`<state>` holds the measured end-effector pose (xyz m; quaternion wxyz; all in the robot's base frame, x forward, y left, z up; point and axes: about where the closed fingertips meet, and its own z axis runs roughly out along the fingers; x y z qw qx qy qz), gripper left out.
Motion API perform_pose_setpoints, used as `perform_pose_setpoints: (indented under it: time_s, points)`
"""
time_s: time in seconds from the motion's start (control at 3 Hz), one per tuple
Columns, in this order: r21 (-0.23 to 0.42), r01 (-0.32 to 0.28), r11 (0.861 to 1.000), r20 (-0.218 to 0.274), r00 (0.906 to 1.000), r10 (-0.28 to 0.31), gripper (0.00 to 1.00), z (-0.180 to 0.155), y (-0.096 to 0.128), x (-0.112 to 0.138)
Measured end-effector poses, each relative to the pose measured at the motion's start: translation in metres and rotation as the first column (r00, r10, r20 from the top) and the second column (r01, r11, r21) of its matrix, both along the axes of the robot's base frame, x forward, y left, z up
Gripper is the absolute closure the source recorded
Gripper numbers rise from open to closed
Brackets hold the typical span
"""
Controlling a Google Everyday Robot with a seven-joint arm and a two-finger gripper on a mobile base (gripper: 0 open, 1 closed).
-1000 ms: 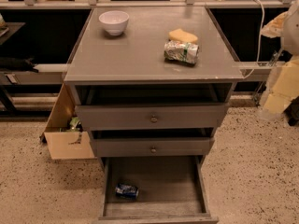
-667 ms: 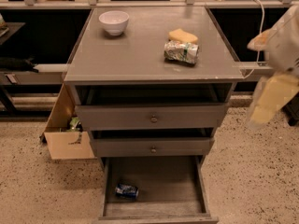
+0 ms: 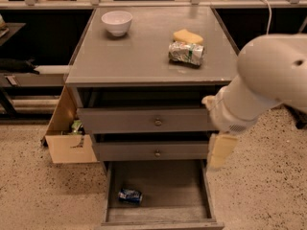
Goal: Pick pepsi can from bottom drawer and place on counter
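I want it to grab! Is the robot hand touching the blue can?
Apart. Camera view: the gripper hangs over the bottom drawer at right; the pepsi can lies inside, far left.

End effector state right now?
End effector: open. It hangs by the right edge of the bottom drawer, apart from the can lying inside.
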<state>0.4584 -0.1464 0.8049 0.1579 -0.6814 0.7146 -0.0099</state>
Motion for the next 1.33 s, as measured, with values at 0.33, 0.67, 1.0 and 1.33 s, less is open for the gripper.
perform_pose_setpoints:
  time_s: [0.33,0.67,1.0,1.33]
  points:
    - [0.048,-0.073,0.996,-0.101,0.9919,0.078,0.00,-0.070,0.038,-0.003]
    - [0.048,-0.073,0.996,-0.101,0.9919,0.078,0.00,-0.070,0.038,-0.003]
    - [0.071,-0.074,0.995,-0.100,0.9917,0.080,0.00,-0.087,0.044,-0.007]
    - [0.096,-0.076,0.993,-0.111,0.9901,0.086,0.00,-0.138,0.054,-0.014]
